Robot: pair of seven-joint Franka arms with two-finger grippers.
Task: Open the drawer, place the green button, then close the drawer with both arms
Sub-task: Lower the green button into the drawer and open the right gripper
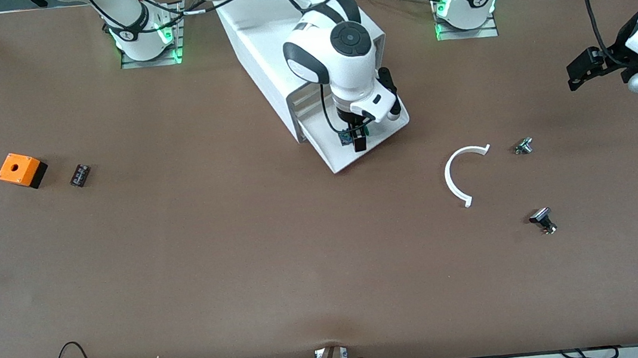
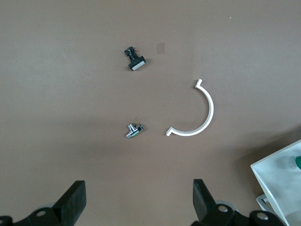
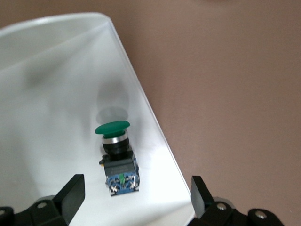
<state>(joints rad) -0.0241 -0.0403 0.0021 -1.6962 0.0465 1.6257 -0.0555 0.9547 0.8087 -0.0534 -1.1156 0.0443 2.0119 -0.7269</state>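
Button (image 3: 117,157) lies in the open drawer (image 3: 56,70), right claw (image 3: 136,200) spread above.

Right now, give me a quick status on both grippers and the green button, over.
Right gripper open over the drawer, button lying inside, released. Left gripper open, waiting over the table's left-arm end. Drawer not yet closed; nothing in its way.

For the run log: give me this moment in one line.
drawer: open | button: lying in drawer, released | right gripper: open above button | left gripper: open, waiting
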